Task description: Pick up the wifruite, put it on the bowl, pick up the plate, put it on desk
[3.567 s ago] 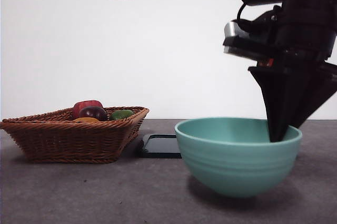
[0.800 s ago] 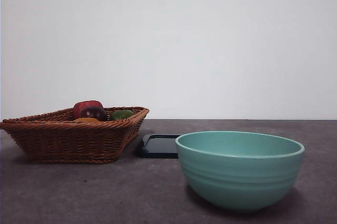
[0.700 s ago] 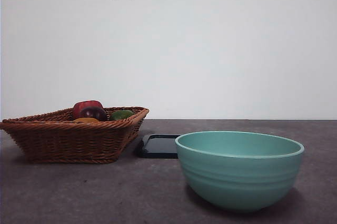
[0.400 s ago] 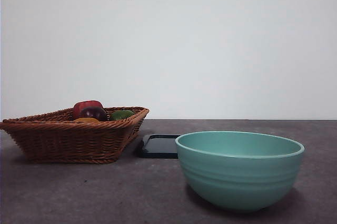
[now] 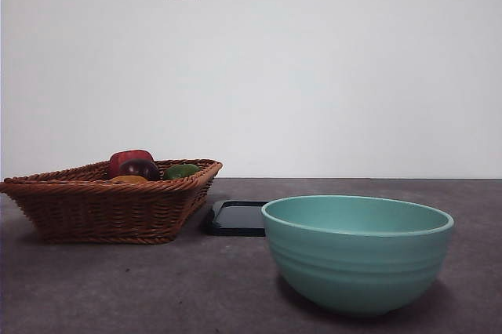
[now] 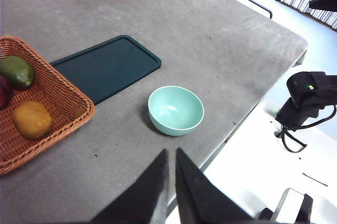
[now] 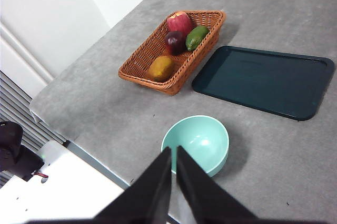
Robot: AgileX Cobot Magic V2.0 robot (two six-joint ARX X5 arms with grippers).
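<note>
The desk bears bowl, basket and tray.

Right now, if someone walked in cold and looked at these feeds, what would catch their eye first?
The mint-green bowl dominates, standing empty near the desk's front edge. Next, the brown wicker basket off to one side, holding the orange-brown wifruite with a red, a dark purple and a green fruit. A dark flat tray lies beside the basket, behind the bowl, while both arms wait high above the desk.

Wifruite in basket, bowl apart.
</note>
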